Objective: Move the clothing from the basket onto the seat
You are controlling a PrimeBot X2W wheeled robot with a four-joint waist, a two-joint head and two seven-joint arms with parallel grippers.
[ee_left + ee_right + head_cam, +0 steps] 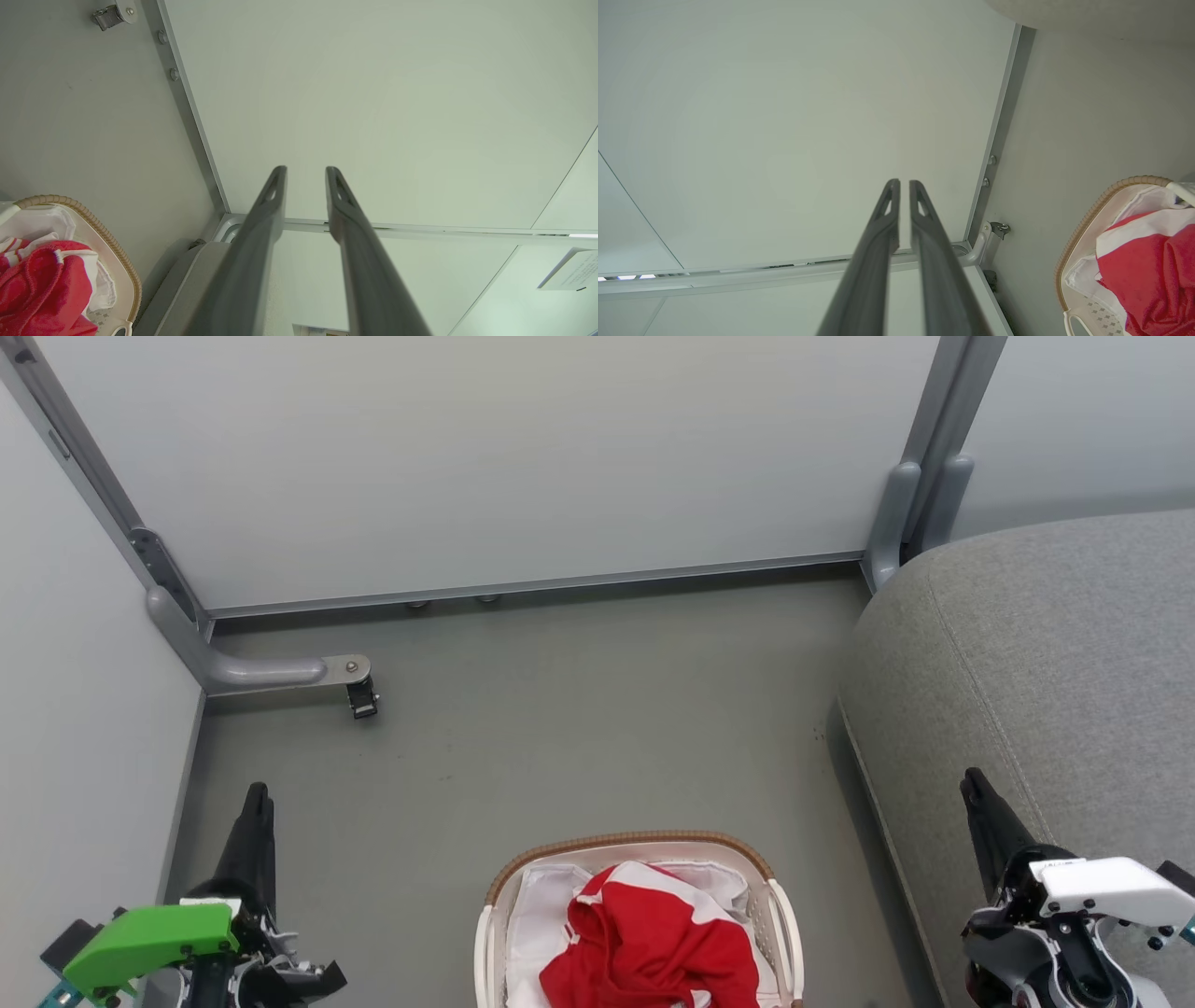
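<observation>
While crumpled red clothing [653, 943] lies in oval woven-rimmed basket [635, 841] | left hand [306, 171] parted, empty | right hand [904, 183] slightly parted

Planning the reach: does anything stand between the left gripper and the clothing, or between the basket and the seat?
Nothing visible. The clothing lies uncovered atop the basket, with open floor from it to the left gripper and to the seat.

No word, brand or number can be read here. One white paper sheet [567, 269] is on the pale wall panel [504, 298] in the left wrist view. It carries several lines of dark print, but the letters are too small and blurred to read.
</observation>
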